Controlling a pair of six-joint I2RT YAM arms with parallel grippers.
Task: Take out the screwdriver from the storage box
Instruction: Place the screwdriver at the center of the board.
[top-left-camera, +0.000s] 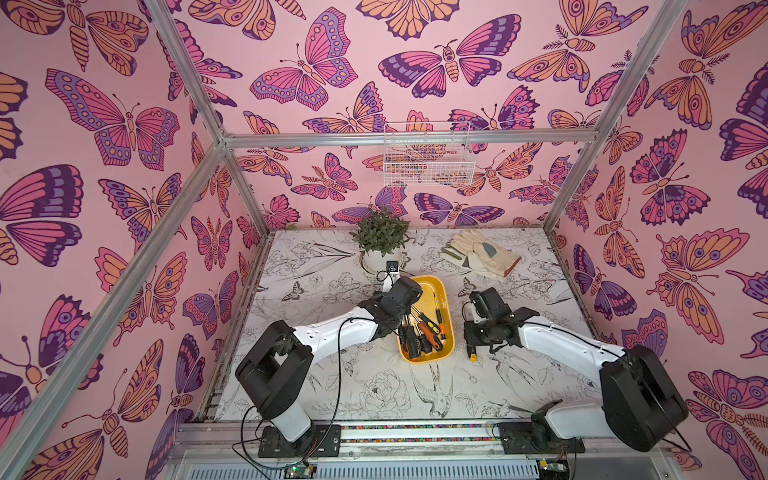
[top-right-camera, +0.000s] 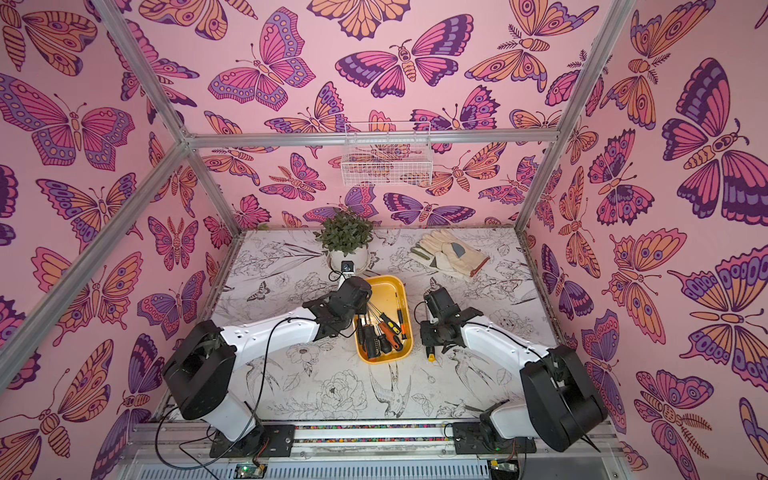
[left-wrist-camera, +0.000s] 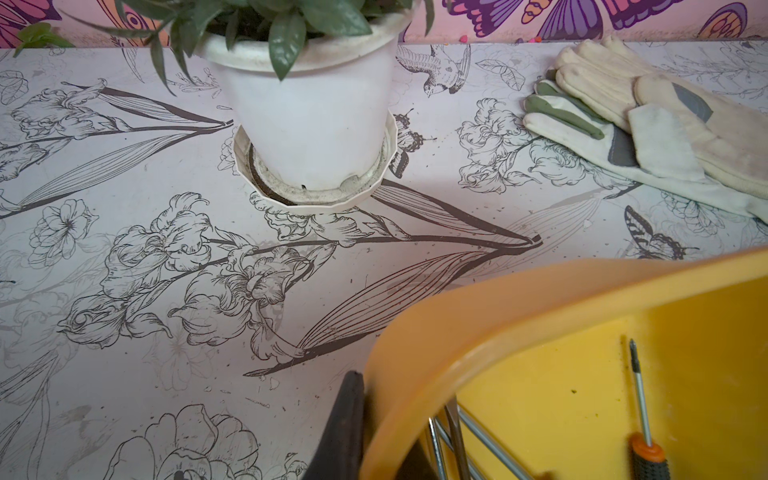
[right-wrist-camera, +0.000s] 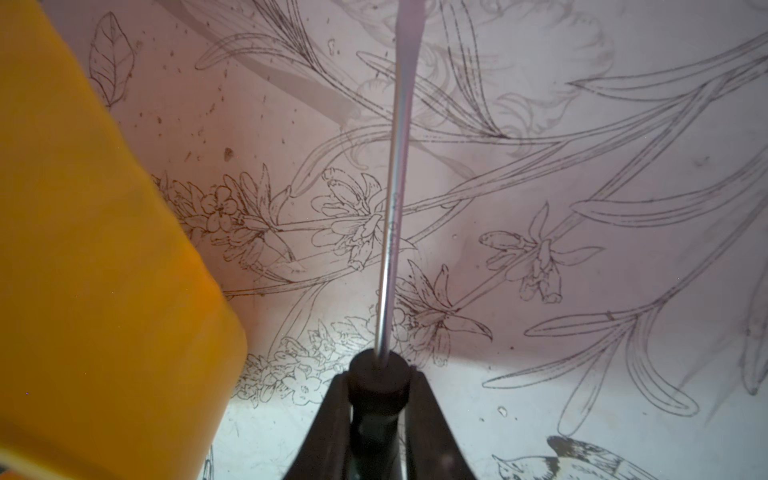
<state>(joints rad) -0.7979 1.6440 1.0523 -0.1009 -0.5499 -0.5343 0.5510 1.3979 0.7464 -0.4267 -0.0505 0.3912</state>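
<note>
One screwdriver sits clamped in the right gripper, beside the storage box.

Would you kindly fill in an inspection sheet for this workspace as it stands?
Surface: floral-print tabletop, specked with dirt.
Job's things: yellow storage box with several screwdrivers inside; held screwdriver outside the box, beside it.
Clutter: potted plant and work gloves near the far edge.
Grippers: left gripper, jaws closed on the box's rim; right gripper, jaws closed on the held screwdriver's handle.
Cables: black cable looping off the left arm, clear of the box.
Surroundings: butterfly-print walls, aluminium frame, white wire basket on the back wall.
</note>
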